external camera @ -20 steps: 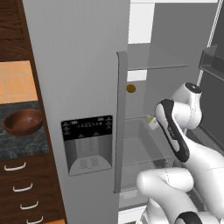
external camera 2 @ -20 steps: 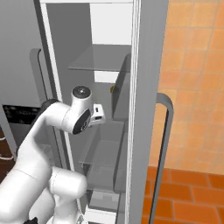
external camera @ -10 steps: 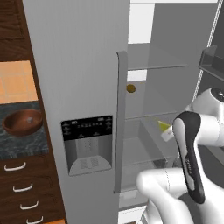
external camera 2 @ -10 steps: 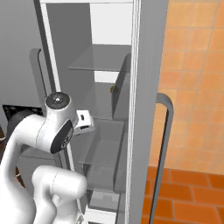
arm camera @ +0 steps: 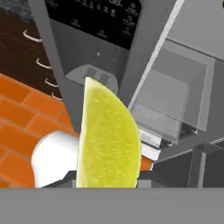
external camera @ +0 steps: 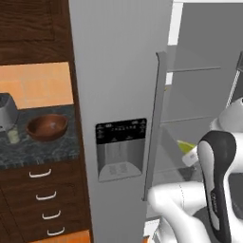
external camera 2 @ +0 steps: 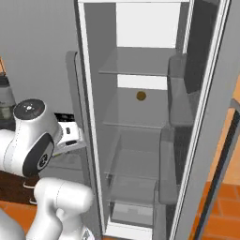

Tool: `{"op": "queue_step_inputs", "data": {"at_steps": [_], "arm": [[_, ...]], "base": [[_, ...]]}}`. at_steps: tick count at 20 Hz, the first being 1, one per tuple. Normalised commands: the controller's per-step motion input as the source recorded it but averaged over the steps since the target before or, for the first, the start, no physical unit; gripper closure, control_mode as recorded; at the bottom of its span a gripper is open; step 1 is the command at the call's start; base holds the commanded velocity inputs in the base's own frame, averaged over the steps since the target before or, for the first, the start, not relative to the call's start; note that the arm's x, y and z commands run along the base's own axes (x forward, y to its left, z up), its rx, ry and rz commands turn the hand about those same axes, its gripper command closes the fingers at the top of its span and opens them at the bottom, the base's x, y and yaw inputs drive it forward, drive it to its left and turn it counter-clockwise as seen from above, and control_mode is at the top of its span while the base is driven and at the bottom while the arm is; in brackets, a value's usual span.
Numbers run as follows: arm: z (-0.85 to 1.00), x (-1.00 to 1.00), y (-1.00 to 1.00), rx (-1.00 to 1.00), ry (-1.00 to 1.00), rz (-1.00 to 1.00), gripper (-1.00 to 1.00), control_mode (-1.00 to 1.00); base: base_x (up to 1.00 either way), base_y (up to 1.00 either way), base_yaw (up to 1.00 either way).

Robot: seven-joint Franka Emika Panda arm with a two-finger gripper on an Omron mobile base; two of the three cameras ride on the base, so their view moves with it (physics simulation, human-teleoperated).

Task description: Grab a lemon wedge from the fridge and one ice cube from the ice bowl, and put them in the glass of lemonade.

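Now we have the lemon wedge (arm camera: 108, 140) pinched between the jaws, which stand partly closed on it. In the hand view it rises upright from between the finger tips, curved rind to one side, flat cut face toward the camera. From the left base view we see it as a small yellow-green fleck (external camera: 186, 144) at the gripper (external camera: 190, 154), in front of the open fridge (external camera: 121, 85) compartment.

We judge the wedge light, soft and wet: easy to crush, apt to slide if the hold is loose. Holding it low across its width, as we appear to, seems the safest grip; we would not squeeze harder.

The arm is folded close to the base, its elbow high and its forearm bent back toward the closed left door, so the hand looks down past the dispenser panel (arm camera: 98, 19) at the orange floor (arm camera: 22, 113).

On the counter (external camera: 28, 152) well to the left stand the ice bowl (external camera: 46, 127) and, beside it, the glass of lemonade (external camera: 13, 136), where we must carry the wedge.
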Motion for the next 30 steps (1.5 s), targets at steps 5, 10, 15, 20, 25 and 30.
{"op": "queue_step_inputs", "data": {"at_steps": [5,10,15,20,25,30], "arm": [[0.00,0.00,0.00,0.00,0.00,0.00,1.00,1.00],[0.00,0.00,0.00,0.00,0.00,0.00,1.00,1.00],[0.00,0.00,0.00,0.00,0.00,0.00,1.00,1.00],[0.00,0.00,0.00,0.00,0.00,0.00,1.00,1.00],[0.00,0.00,0.00,0.00,0.00,0.00,1.00,1.00],[0.00,0.00,0.00,0.00,0.00,0.00,1.00,1.00]], "base": [[0.00,1.00,0.00],[0.02,1.00,0.00],[0.23,1.00,-0.08],[0.50,1.00,-0.26],[0.73,0.96,-0.36],[0.96,0.62,-0.33]]}}
